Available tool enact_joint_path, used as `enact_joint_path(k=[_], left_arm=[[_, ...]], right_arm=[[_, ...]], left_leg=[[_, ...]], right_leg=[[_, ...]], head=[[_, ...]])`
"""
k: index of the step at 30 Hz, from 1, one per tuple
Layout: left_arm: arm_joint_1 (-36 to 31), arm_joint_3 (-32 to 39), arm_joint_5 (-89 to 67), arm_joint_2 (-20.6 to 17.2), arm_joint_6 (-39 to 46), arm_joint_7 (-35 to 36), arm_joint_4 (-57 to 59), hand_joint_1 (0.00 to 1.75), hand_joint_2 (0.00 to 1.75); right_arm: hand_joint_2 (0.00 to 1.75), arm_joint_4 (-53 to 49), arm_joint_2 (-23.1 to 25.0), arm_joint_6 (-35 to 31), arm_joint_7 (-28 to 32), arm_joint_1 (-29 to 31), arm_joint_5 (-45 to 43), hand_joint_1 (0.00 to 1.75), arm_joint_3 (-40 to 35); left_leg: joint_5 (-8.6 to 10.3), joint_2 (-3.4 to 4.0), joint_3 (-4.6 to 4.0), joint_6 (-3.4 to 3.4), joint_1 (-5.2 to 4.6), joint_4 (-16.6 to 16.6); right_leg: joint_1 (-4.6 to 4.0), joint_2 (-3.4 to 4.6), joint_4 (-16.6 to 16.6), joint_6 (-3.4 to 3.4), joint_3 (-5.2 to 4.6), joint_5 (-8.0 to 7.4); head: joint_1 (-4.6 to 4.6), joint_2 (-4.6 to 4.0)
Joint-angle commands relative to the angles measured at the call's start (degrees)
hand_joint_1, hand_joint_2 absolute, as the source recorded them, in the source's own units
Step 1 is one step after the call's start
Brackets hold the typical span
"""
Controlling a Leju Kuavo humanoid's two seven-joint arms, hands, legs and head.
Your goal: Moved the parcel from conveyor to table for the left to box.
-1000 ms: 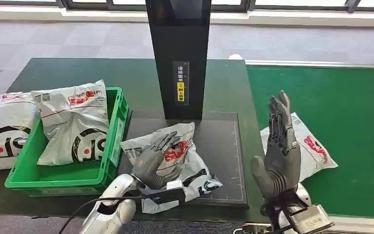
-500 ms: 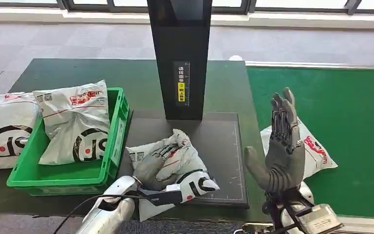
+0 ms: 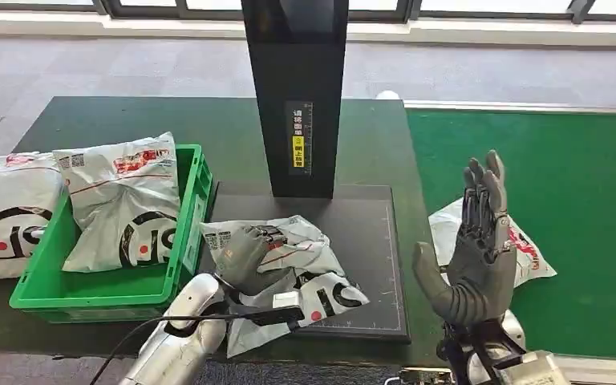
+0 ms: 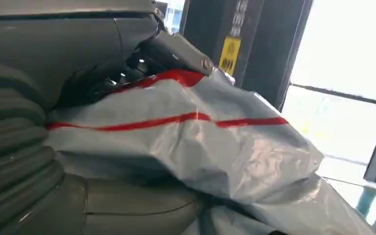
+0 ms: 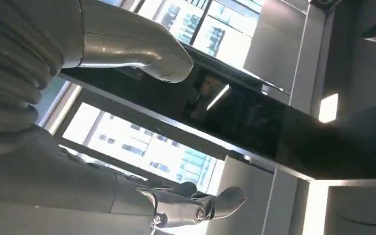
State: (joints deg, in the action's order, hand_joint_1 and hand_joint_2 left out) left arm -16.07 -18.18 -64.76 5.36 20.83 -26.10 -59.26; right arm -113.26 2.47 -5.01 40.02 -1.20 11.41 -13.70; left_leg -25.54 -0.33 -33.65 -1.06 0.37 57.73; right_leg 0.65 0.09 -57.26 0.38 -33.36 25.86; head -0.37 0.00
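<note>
A crumpled white parcel (image 3: 305, 269) with red and black print lies on the black pad (image 3: 369, 241) in front of the dark post. My left hand (image 3: 245, 258) grips its near-left part, fingers curled into the plastic; the left wrist view shows the bag (image 4: 215, 142) bunched against the thumb. My right hand (image 3: 475, 249) is raised upright over the conveyor's near edge, fingers spread, holding nothing. Behind it a second white parcel (image 3: 453, 228) lies on the green conveyor (image 3: 561, 184). The green box (image 3: 188, 233) stands at the left with a white parcel (image 3: 120, 200) in it.
A tall black post (image 3: 297, 96) with a yellow label rises behind the pad. Another white parcel (image 3: 4, 212) lies outside the box at the far left. The dark green table (image 3: 128, 120) stretches behind the box.
My left hand has closed on the parcel and bunched it, pulling it slightly leftward. My right hand has shifted a little to the right, still raised and spread.
</note>
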Motion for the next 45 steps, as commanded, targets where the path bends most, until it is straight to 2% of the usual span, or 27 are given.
enact_joint_path(k=[1,8,10,12,14,16,17,21,24,27,29,31,34,36,37,38,39,40,45], left_arm=[[2.3,3.9,3.2,0.7,6.1,-1.1,-9.2,1.75,1.75],[2.7,5.4,4.1,0.6,8.0,-0.8,-11.1,1.75,1.75],[2.6,10.3,7.2,-0.1,14.3,0.1,-14.9,1.75,1.75],[-0.3,17.0,11.5,-1.9,17.6,1.8,-16.4,1.75,1.75],[-4.4,21.6,15.3,-4.6,16.0,1.5,-14.5,1.75,1.75],[-6.3,24.0,16.5,-4.9,15.5,1.2,-12.9,1.75,1.75],[-8.8,27.3,17.9,-5.0,16.8,1.3,-10.7,1.75,1.75],[-29.4,38.4,18.2,-13.6,13.9,4.5,12.8,1.75,1.75],[-36.8,41.5,16.0,-18.0,14.0,5.8,25.1,1.75,1.75],[-39.8,42.2,12.9,-19.7,13.8,8.8,30.9,1.75,1.75],[-40.5,42.2,12.1,-19.9,13.1,9.7,32.5,1.75,1.75],[-40.5,42.2,12.1,-19.9,13.1,9.7,32.5,1.75,1.75],[-40.5,42.2,12.1,-19.9,13.1,9.7,32.5,1.75,1.75],[-40.3,41.5,9.4,-19.4,11.2,13.1,35.8,1.75,1.75],[-40.2,40.8,7.9,-19.3,10.6,14.7,36.9,1.05,1.75],[-39.9,39.8,5.4,-18.7,8.4,17.6,38.8,0.00,1.75],[-39.1,39.8,4.9,-18.3,8.6,18.2,39.3,0.00,1.75],[-38.6,39.5,3.7,-18.0,8.6,19.7,40.0,0.00,0.00],[-37.5,38.9,2.1,-17.8,8.0,21.1,40.6,0.00,0.00]], right_arm=[[1.75,-1.8,-4.4,-3.1,0.0,-1.1,-0.4,0.00,-5.4],[1.75,-1.7,-4.7,-3.6,0.0,-1.0,-0.6,0.00,-6.0],[1.75,-1.3,-5.0,-4.3,0.0,-0.5,-0.9,0.00,-7.0],[1.75,0.0,-4.4,-4.0,0.0,0.4,-1.5,0.00,-7.5],[1.75,1.6,-3.7,-3.3,0.0,1.4,-1.4,0.00,-7.3],[1.75,2.0,-3.4,-2.9,0.0,1.6,-1.4,0.00,-7.3],[1.75,2.8,-3.1,-1.8,0.0,2.1,-1.8,0.00,-7.0],[1.75,6.1,-0.7,2.5,0.0,4.9,-2.3,0.00,-5.2],[1.75,8.3,1.3,5.8,0.0,6.7,-2.4,0.00,-3.6],[1.75,9.9,1.8,7.4,0.0,8.1,-2.4,0.00,-2.5],[1.75,10.3,1.9,7.6,0.0,8.3,-2.3,0.00,-2.5],[1.75,10.3,1.9,7.6,0.0,8.3,-2.3,0.00,-2.5],[1.75,10.3,1.9,7.6,0.0,8.3,-2.3,0.00,-2.5],[1.75,10.1,1.9,7.2,0.0,7.7,-1.4,0.00,-2.6],[1.75,10.2,1.9,7.2,0.0,7.6,-1.0,0.00,-2.5],[1.75,10.4,2.0,7.0,0.0,7.2,0.0,0.00,-2.3],[1.75,10.5,2.0,7.1,0.0,7.0,0.2,0.00,-2.3],[1.75,10.7,2.1,7.1,0.0,6.9,0.6,0.00,-2.2],[1.75,11.3,2.1,7.2,0.0,6.6,1.2,0.00,-2.2]], left_leg=[[-0.03,0.07,-0.01,0.02,0.02,0.0],[0.00,0.08,-0.04,0.03,-0.01,-0.1],[-0.02,0.22,-0.04,0.04,0.03,-0.1],[-0.04,0.26,-0.12,0.01,0.07,0.0],[-0.03,0.35,-0.10,-0.02,0.09,0.0],[0.01,0.26,-0.20,-0.05,0.12,0.0],[0.02,0.29,-0.17,-0.06,0.13,0.0],[0.18,0.24,-0.20,-0.18,0.15,0.0],[0.38,-0.03,-0.38,-0.25,0.25,0.1],[0.49,0.45,-0.26,-0.48,0.22,-0.1],[0.53,0.56,-0.27,-0.49,0.23,-0.2],[0.54,0.25,-0.30,-0.52,0.21,-0.1],[0.50,0.13,-0.32,-0.53,0.22,-0.1],[0.50,0.16,-0.42,-0.53,0.21,0.0],[0.51,0.18,-0.35,-0.51,0.21,-0.1],[0.52,0.11,-0.35,-0.54,0.17,-0.1],[0.55,0.05,-0.32,-0.52,0.17,-0.2],[0.54,0.01,-0.36,-0.52,0.20,-0.1],[0.51,0.08,-0.40,-0.52,0.20,-0.1]], right_leg=[[-0.03,0.03,0.0,-0.02,-0.02,0.01],[-0.01,0.04,0.1,-0.01,-0.05,-0.01],[-0.05,0.17,0.1,-0.02,-0.08,-0.05],[-0.08,0.23,0.0,-0.03,-0.13,-0.05],[-0.10,0.31,0.0,-0.07,-0.19,-0.09],[-0.13,0.24,0.0,-0.09,-0.23,-0.10],[-0.14,0.26,-0.1,-0.10,-0.24,-0.10],[-0.21,0.21,-0.1,-0.15,-0.29,-0.18],[-0.36,-0.04,-0.2,-0.23,-0.39,-0.22],[-0.38,0.42,-0.1,-0.53,-0.49,-0.51],[-0.42,0.46,-0.1,-0.62,-0.60,-0.58],[-0.40,0.15,-0.1,-0.60,-0.56,-0.46],[-0.40,0.12,-0.2,-0.59,-0.53,-0.41],[-0.39,0.15,-0.2,-0.59,-0.60,-0.42],[-0.39,0.16,-0.1,-0.58,-0.54,-0.44],[-0.34,0.09,-0.2,-0.60,-0.57,-0.41],[-0.33,0.03,-0.1,-0.60,-0.51,-0.42],[-0.36,0.00,-0.1,-0.60,-0.51,-0.41],[-0.37,0.07,-0.1,-0.59,-0.59,-0.43]], head=[[0.02,0.00],[0.00,0.00],[0.02,0.00],[0.02,0.00],[0.02,0.00],[0.00,0.00],[0.00,0.00],[0.00,0.00],[0.00,0.00],[0.00,0.00],[0.00,0.00],[0.00,0.00],[0.00,0.00],[0.00,0.00],[0.00,0.00],[0.00,0.00],[0.00,0.00],[0.00,0.00],[0.00,0.00]])
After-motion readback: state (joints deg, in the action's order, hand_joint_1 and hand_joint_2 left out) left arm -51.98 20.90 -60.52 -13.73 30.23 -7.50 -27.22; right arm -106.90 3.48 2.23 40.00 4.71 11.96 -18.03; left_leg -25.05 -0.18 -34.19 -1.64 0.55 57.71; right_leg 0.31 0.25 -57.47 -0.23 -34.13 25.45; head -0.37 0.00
